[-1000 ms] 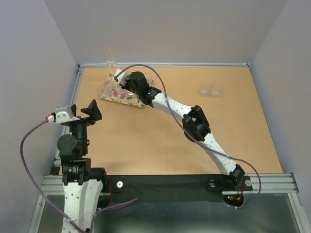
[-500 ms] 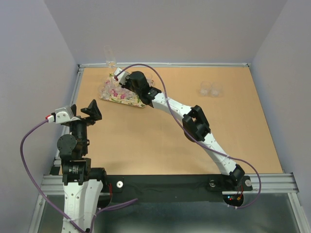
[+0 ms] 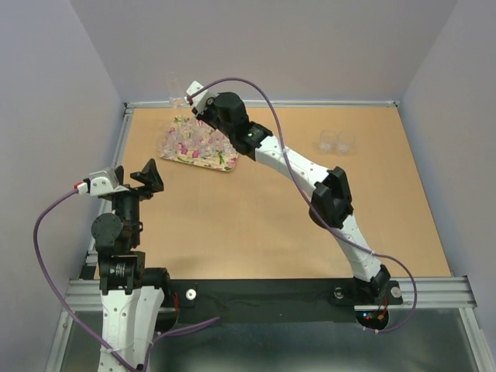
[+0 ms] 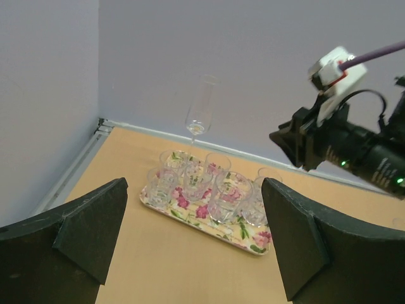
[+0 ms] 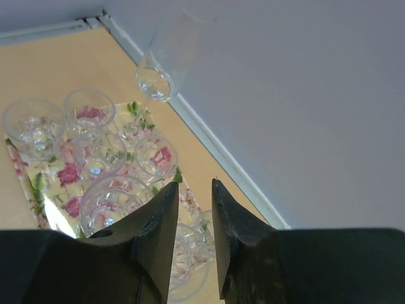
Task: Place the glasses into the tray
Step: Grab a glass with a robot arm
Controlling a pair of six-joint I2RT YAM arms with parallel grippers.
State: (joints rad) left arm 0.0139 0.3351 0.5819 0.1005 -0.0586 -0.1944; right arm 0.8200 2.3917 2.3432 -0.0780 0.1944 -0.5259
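The floral tray [image 3: 203, 163] lies at the table's back left and holds several clear glasses [image 4: 231, 193]. It shows in the left wrist view [image 4: 209, 223] and the right wrist view [image 5: 38, 183]. Two more glasses [image 3: 327, 142] [image 3: 345, 144] stand on the bare table at the back right. My right gripper [image 3: 203, 118] hangs above the tray's far end. Its fingers are a narrow gap apart and hold nothing [image 5: 194, 183], with tray glasses [image 5: 111, 202] below them. My left gripper [image 3: 136, 177] is wide open and empty [image 4: 196, 234], well in front of the tray.
A tall clear flute [image 3: 175, 89] stands in the tray at its back left corner, close to my right gripper; it also shows in the right wrist view [image 5: 166, 63]. The table's metal rim [image 3: 125, 139] runs close beside the tray on the left.
My right gripper has risen from among the glasses in the tray and moved back toward the wall, empty. The tray's glasses now show uncovered. The left arm has not moved.
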